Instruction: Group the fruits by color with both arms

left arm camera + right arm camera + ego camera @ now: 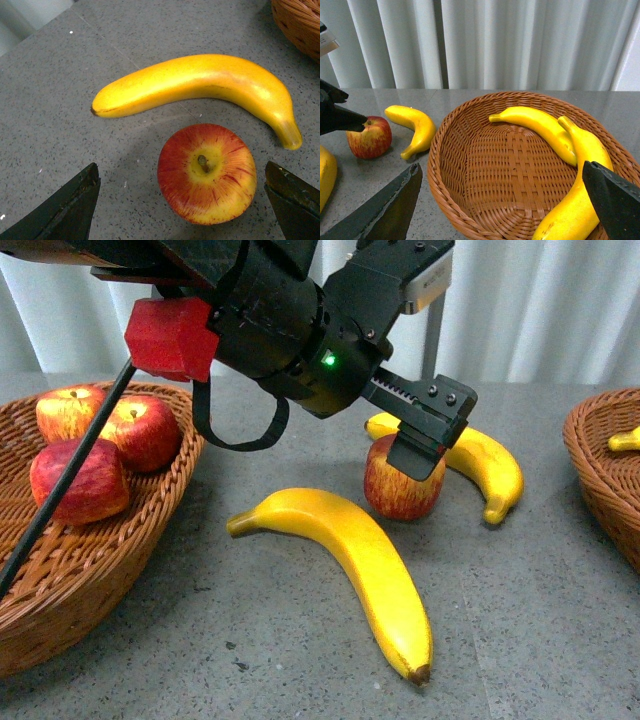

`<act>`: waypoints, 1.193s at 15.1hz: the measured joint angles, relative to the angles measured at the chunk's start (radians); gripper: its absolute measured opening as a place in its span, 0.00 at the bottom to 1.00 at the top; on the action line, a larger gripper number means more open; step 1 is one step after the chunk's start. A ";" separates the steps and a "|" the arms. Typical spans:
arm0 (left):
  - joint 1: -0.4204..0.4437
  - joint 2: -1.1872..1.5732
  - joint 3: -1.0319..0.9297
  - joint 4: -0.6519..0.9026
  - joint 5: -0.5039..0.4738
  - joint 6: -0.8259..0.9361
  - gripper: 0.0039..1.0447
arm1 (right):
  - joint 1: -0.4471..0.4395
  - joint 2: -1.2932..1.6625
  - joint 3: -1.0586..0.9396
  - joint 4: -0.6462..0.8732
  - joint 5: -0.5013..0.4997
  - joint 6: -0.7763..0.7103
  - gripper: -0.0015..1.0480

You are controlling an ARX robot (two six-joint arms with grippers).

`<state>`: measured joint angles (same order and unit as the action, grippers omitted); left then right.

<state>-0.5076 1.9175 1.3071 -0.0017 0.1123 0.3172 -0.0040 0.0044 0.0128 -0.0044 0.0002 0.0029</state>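
Right, my left arm [270,320] reaches in from the left, and the left pincer [181,172] is over the loose apple [400,495] out on the tabletop [540,620]. On the left wrist view its fingers [65,210] are spread wide, one on either side of the apple. The apple sits stem up, with grey tabletop showing between it and each finger, so nothing is pinched. From the front, one finger overlaps the top of the apple, and I cannot tell whether it touches. The far banana [490,465] lies just behind the apple, curved around it, close but apart. The near banana [360,550] lies in front of the apple, nearer to me, with its brown tip pointing my way. Over on the left, the left basket [150,520] holds three apples [145,430], bunched at its far side. On the right, only the rim of the right basket [600,460] shows from the front, with a yellow tip poking up inside. The right wrist view fills that in: the right pincer [501,172] hangs above that basket, spread wide and empty. Two bananas [540,125] lie inside, against the wall away from the loose apple. A pale curtain [520,45] hangs behind the tabletop.
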 joint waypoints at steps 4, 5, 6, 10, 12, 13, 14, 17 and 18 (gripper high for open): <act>-0.013 0.056 0.056 -0.007 0.021 0.024 0.94 | 0.000 0.000 0.000 0.000 0.000 0.000 0.94; -0.016 0.069 0.060 -0.009 0.024 0.024 0.94 | 0.000 0.000 0.000 0.000 0.000 0.000 0.94; -0.018 0.082 0.063 -0.009 0.029 0.024 0.94 | 0.000 0.000 0.000 0.000 0.000 0.000 0.94; -0.019 0.131 0.079 -0.005 0.042 0.023 0.94 | 0.000 0.000 0.000 0.000 0.000 0.000 0.94; -0.019 0.139 0.079 0.009 0.050 0.024 0.94 | 0.000 0.000 0.000 0.000 0.000 0.000 0.94; -0.019 0.139 0.077 0.023 0.052 0.025 0.94 | 0.000 0.000 0.000 0.000 0.000 0.000 0.94; -0.019 0.139 0.076 0.035 0.060 0.026 0.75 | 0.000 0.000 0.000 0.000 0.000 0.000 0.94; -0.022 0.111 0.054 0.040 0.037 0.008 0.55 | 0.000 0.000 0.000 0.000 0.000 0.000 0.94; -0.022 0.098 0.050 0.048 0.025 -0.001 0.55 | 0.000 0.000 0.000 0.000 0.000 0.000 0.94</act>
<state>-0.5297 2.0151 1.3571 0.0463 0.1375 0.3161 -0.0040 0.0044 0.0128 -0.0048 0.0002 0.0029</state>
